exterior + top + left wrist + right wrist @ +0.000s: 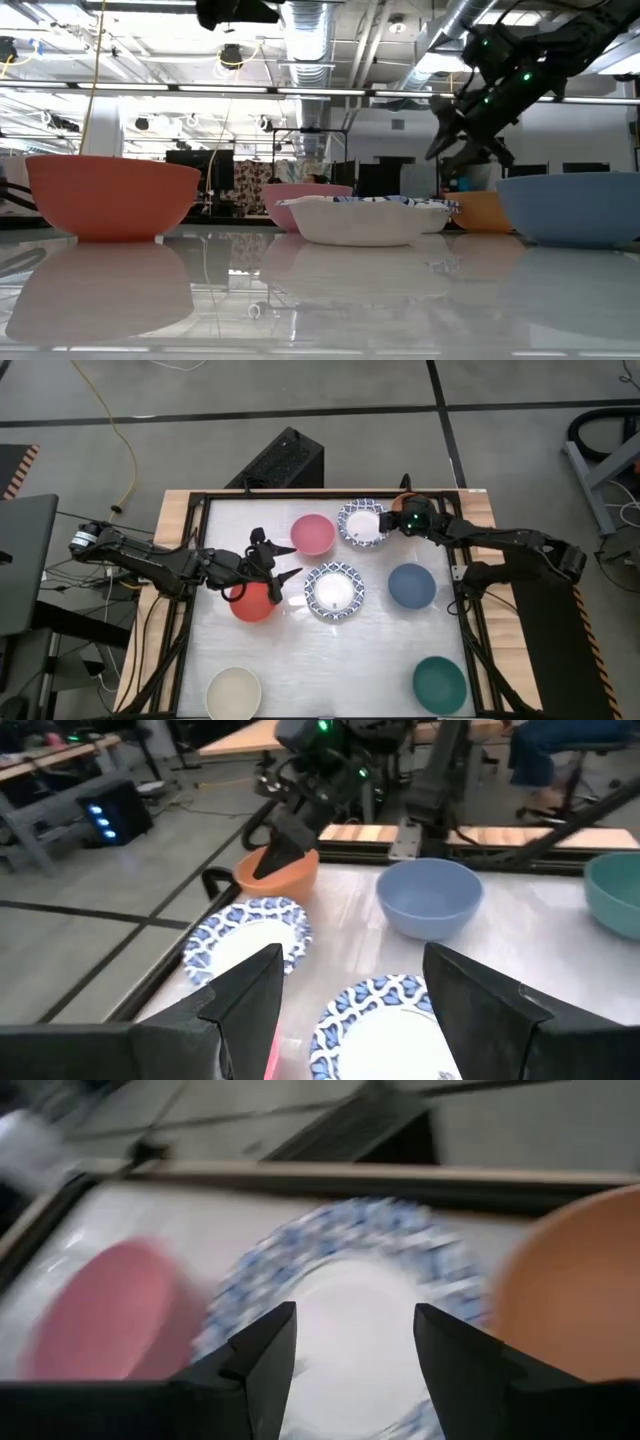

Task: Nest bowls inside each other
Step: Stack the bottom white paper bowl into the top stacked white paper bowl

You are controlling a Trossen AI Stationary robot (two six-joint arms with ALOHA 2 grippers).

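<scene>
Several bowls stand on their bases on the white table. The red bowl is at the left, with my left gripper open above its far rim and clear of it. A pink bowl, two blue-patterned white bowls and a blue bowl fill the middle. The orange bowl stands at the far edge, mostly hidden in the high view by my right gripper. That gripper hangs open just above it, pointing slantwise down.
A teal bowl and a cream bowl stand near the front edge, with bare table between them. A black frame runs round the table. A person sits beyond the right edge.
</scene>
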